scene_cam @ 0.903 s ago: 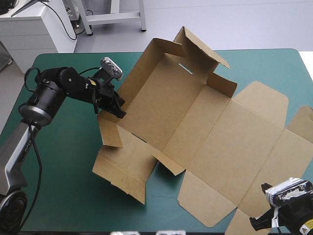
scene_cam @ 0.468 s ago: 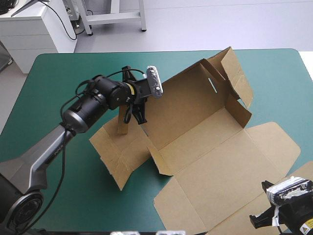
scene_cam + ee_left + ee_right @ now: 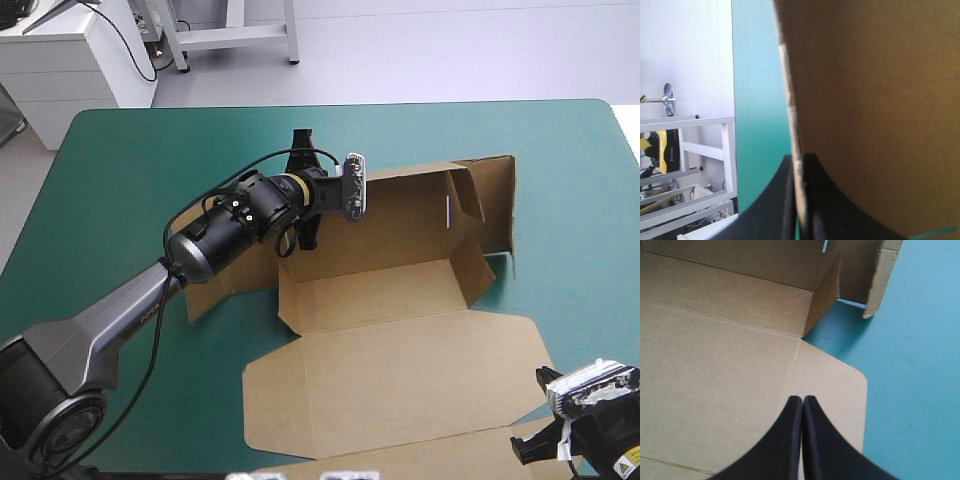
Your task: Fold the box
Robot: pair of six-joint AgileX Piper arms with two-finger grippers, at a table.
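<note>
Left wrist view: we see the left jaws all but closed, their black fingers (image 3: 772,210) pinching the cut edge of a raised wall of the brown box (image 3: 870,100).
Ahead of the left jaws: the board runs on from the grip and fills the whole side beyond one finger.
Beside the left jaws: past the other finger the teal-green cover (image 3: 760,90) of the counter lies bare out to its edge.
Right wrist view: we see the right jaws closed on nothing, the two fingers (image 3: 782,445) meeting in one pointed arch.
Under the right jaws: the flat panel (image 3: 715,380) of the box lies below the tips, near its rounded corner. We cannot tell whether they touch it.
Ahead of the right jaws: past a crease the rear wall (image 3: 740,260) stands up, with a slot (image 3: 825,246) cut in it and an end flap (image 3: 880,275) upright at its end.
High view, grip: the left arm (image 3: 130,310) reaches across from the counter's left and meets the rear wall at its left end.
High view, box: it sits right of the counter's middle. The rear wall is on the far side, and the flat panel is spread toward the near edge.
High view, right jaws: they are at the counter's near right corner, just beside the flat panel's corner.
</note>
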